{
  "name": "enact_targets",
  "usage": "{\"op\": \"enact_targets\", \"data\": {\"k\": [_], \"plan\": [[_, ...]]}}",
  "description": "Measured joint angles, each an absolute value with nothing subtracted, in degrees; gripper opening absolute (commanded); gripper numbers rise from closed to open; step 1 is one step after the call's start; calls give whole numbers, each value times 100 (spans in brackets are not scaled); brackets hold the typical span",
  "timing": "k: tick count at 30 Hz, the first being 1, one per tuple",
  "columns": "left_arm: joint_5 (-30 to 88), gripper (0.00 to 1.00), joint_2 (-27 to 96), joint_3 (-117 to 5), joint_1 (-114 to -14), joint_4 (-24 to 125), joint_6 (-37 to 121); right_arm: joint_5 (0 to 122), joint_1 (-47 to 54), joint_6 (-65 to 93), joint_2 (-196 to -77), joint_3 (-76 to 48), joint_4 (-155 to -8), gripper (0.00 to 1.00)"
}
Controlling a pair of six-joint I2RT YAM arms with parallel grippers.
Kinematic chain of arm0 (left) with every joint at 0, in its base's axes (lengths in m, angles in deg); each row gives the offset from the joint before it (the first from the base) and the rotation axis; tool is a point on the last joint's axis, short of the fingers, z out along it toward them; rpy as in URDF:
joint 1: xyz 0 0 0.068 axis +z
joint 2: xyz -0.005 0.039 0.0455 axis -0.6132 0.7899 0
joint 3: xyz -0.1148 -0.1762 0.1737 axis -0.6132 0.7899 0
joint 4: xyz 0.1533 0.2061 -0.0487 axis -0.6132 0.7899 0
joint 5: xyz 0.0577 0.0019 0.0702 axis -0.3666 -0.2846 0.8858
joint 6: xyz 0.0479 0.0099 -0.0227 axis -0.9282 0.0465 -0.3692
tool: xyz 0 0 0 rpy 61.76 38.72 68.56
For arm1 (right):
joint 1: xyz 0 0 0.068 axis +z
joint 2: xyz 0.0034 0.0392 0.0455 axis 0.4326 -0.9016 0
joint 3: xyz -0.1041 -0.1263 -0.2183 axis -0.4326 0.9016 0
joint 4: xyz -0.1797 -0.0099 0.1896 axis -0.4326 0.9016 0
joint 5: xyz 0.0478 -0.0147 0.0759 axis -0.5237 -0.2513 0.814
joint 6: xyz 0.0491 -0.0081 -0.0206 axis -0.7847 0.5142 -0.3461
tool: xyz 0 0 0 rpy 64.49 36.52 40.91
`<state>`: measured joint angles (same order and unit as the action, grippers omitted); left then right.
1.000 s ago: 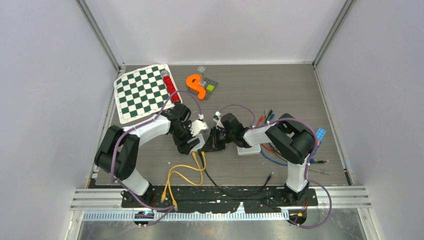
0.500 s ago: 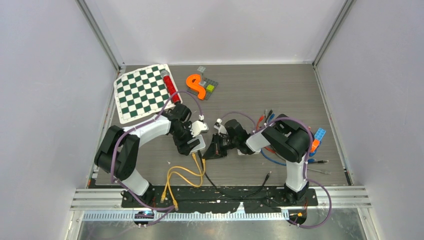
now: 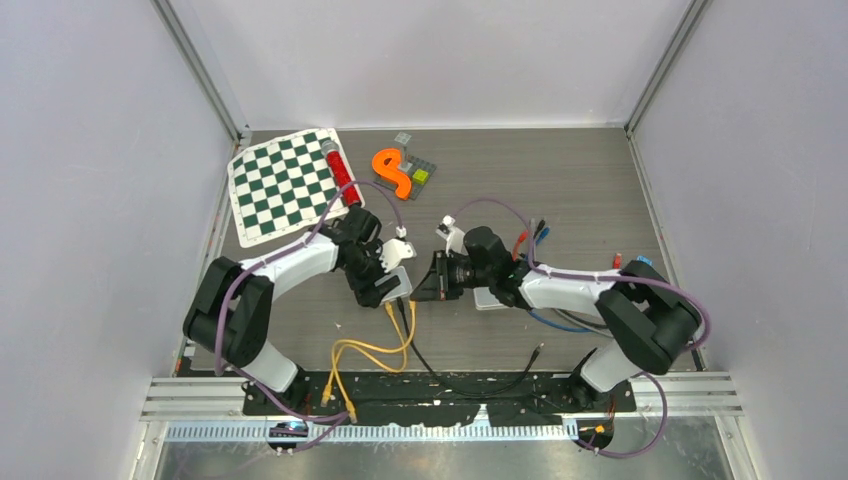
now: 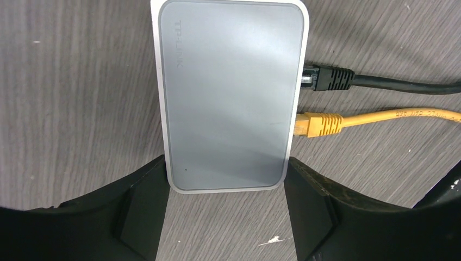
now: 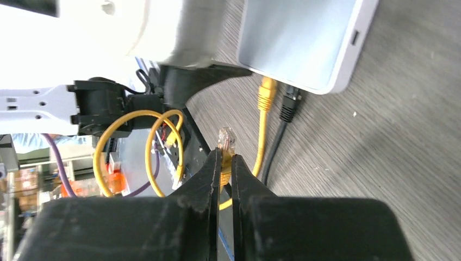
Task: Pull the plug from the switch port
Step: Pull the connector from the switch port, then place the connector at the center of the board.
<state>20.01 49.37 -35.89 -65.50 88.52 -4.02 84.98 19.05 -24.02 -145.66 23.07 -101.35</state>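
**One yellow plug out of the switch; two leads seated**

At far left a checkered mat (image 3: 285,183) lies flat, a red cylinder (image 3: 340,172) at its right edge. The left arm reaches from its base up and inward. The left gripper (image 4: 227,169) has its jaws closed against both sides of one end of the grey switch (image 4: 231,95), which lies flat near the middle of the table (image 3: 560,180). In the switch's ports sit a black plug (image 4: 326,79) and a seated yellow plug (image 4: 321,124), side by side. Just right, the right gripper (image 5: 224,163) pinches a loose yellow plug (image 5: 225,140), jaws almost together, its clear tip apart from the ports. The right arm stretches low and leftward across the table.
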Motion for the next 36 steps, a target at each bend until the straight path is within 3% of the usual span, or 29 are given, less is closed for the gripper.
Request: {"op": "enact_targets", "data": {"k": [1, 9, 14, 23, 30, 36], "plan": [[2014, 99, 4885, -3578, -6550, 8828, -374, 8452, 1903, -2278, -14389, 2307, -10115, 5], [2248, 99, 4216, -3539, -6515, 8227, 22, 8447, 1905, -1766, -13574, 2810, -10117, 5], [2670, 100, 3630, -3202, -6393, 7796, 345, 8607, 1899, -1416, -11747, 3138, -9606, 5], [3754, 100, 2443, -2663, -6279, 6767, 1042, 9166, 1779, -529, -9915, 2141, -8100, 5], [4414, 99, 2255, -2612, -6183, 6481, 1836, 8393, 1267, 221, -9873, 1580, -6620, 5], [4423, 100, 2264, -2608, -6161, 6472, 2175, 7842, 891, 542, -11117, 622, -6076, 5]]}}
